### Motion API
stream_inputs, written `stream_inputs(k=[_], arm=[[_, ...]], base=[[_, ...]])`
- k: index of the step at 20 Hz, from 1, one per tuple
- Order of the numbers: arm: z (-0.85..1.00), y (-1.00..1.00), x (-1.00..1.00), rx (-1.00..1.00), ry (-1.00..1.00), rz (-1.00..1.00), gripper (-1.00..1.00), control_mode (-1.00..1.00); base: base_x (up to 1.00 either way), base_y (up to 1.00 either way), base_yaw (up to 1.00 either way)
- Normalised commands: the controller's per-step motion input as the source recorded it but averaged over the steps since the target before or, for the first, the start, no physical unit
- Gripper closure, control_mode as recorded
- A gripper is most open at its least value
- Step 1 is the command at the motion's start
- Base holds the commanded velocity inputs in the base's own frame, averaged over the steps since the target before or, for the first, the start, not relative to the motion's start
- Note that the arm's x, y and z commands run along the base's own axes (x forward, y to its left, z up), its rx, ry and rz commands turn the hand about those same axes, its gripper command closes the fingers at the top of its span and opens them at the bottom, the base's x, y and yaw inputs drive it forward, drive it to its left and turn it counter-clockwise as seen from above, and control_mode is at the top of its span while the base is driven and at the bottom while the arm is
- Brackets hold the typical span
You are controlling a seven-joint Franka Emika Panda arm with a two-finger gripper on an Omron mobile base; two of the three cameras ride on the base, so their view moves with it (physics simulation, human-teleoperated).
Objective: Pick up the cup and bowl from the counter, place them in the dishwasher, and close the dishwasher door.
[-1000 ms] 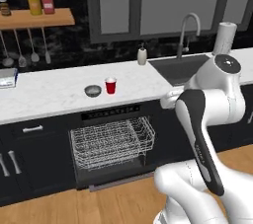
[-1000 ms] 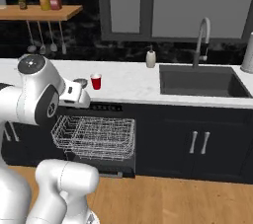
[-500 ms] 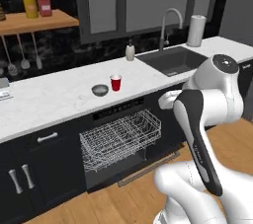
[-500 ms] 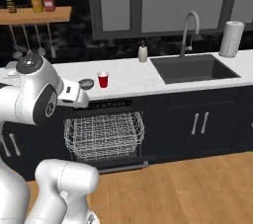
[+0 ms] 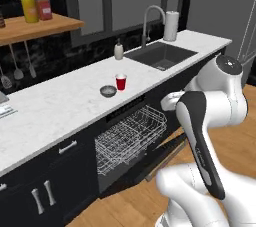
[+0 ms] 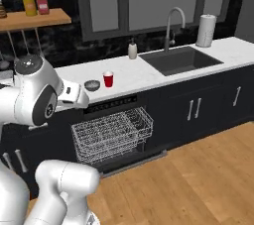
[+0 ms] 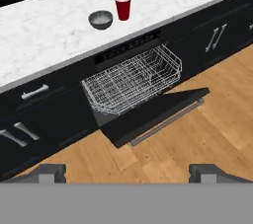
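Note:
The red cup (image 5: 120, 81) (image 6: 107, 79) (image 7: 122, 6) stands upright on the white marble counter (image 5: 55, 108) (image 7: 44, 28). The grey bowl (image 5: 107, 91) (image 6: 92, 85) (image 7: 101, 19) sits just beside it, a small gap apart. Below them the dishwasher (image 5: 130, 136) (image 6: 111, 132) is open with its white wire rack (image 7: 131, 77) pulled out. The dishwasher door (image 7: 153, 114) (image 5: 161, 153) hangs folded down over the floor. My gripper (image 7: 129, 172) is open with nothing between its fingers, held back from the counter and above the floor, well short of the cup and bowl.
A dark sink (image 5: 162, 55) (image 6: 181, 60) with a tall faucet lies right of the cup. A cream soap dispenser (image 5: 118, 50) (image 6: 132, 49) and a paper towel roll (image 5: 171, 25) (image 6: 206, 29) stand near it. Dark cabinets flank the dishwasher, with wood floor (image 7: 217, 104) in front.
The whole picture has shifted and turned in both base views, so the cameras have moved with the base. Cup, bowl and open door keep their places. The gripper stays open.

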Motion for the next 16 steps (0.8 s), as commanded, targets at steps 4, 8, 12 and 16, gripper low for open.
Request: stream_inputs(k=[4, 8, 12, 16], arm=[[0.0, 0.0, 0.0, 0.0, 0.0, 0.0, -1.0, 1.0], [0.0, 0.0, 0.0, 0.0, 0.0, 0.0, -1.0, 1.0], [0.0, 0.0, 0.0, 0.0, 0.0, 0.0, -1.0, 1.0], [0.0, 0.0, 0.0, 0.0, 0.0, 0.0, -1.0, 1.0]], base=[[0.5, 0.72, -0.27], [0.36, 0.39, -0.06], [-0.24, 0.47, 0.0], [-0.28, 0.64, 0.0]])
